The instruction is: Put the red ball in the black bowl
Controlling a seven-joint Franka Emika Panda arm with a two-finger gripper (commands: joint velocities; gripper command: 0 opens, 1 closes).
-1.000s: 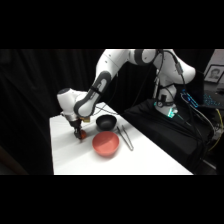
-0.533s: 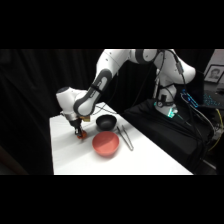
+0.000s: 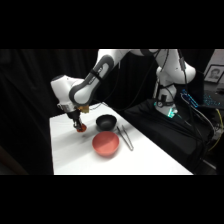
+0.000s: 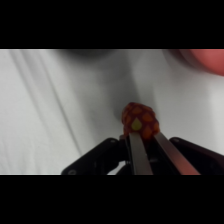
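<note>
The red ball (image 4: pixel 140 120) is small, red-orange and bumpy, and it sits pinched between the two fingers of my gripper (image 4: pixel 141 134). In the side view the red ball (image 3: pixel 81 128) hangs just above the white table, left of the black bowl (image 3: pixel 105 121). My gripper (image 3: pixel 79 126) comes down from above and is shut on the ball. The glossy black bowl stands near the table's far edge, with nothing visible inside it. In the wrist view only a dark blurred shape at the top edge may be that bowl.
A larger red bowl (image 3: pixel 105 144) stands in front of the black bowl, and its rim shows at the wrist view's top right corner (image 4: pixel 210 59). Metal tongs (image 3: pixel 125 137) lie to the right of both bowls. A black-draped stand lies beyond the table's right side.
The gripper with the ball has risen slightly off the table. The bowls and tongs have not moved.
</note>
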